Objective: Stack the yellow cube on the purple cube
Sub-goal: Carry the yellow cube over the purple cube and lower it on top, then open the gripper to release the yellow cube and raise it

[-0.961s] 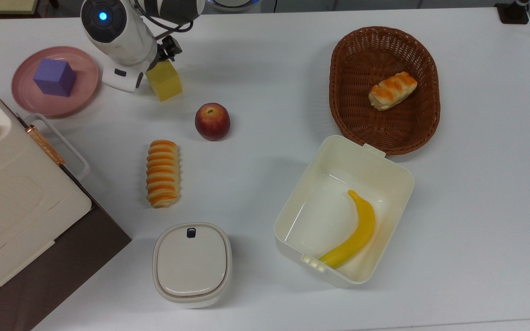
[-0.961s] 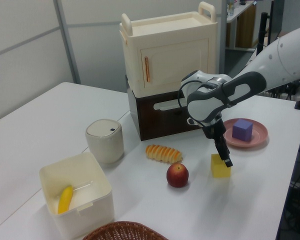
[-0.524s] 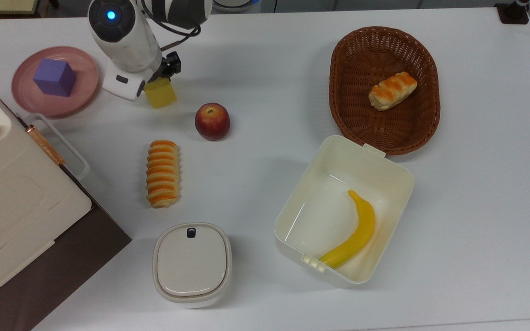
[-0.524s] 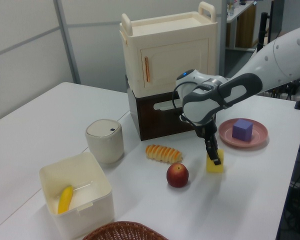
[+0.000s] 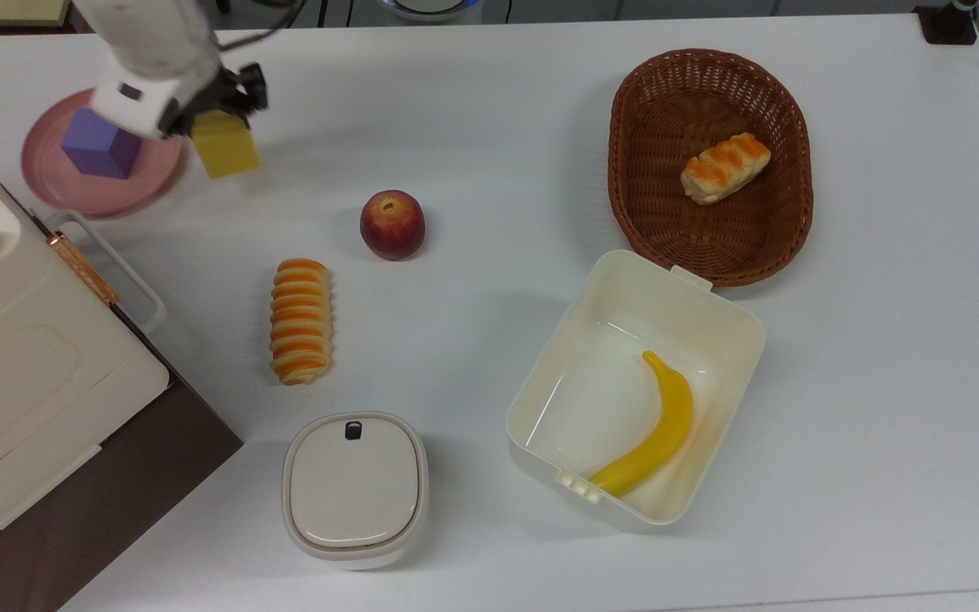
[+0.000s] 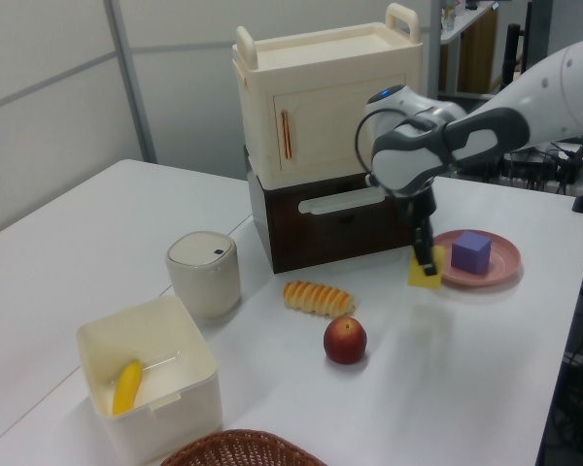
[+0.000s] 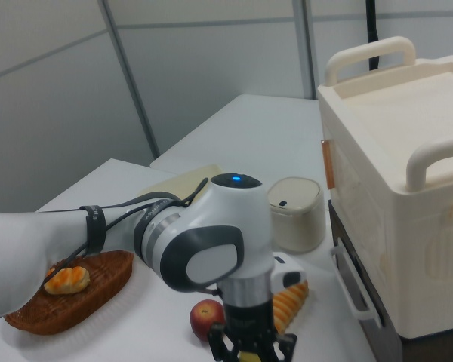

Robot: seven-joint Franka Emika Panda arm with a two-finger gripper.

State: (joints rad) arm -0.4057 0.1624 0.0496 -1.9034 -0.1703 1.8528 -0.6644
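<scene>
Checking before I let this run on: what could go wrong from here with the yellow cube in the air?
1. The gripper holds the yellow cube near its top and it looks tilted in the left view; it could land askew on the purple cube and slide off.
2. The purple cube sits on a pink plate beside the cabinet; an off-centre placement may push it.

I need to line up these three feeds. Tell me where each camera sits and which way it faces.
Top view: overhead, looking straight down at the table; gripper holds the yellow cube.
Left view: beyond the basket end, facing the cabinet; forearm shows.
Right view: raised beside the arm, facing the white canister; wrist shows.
All three share the apple.
</scene>
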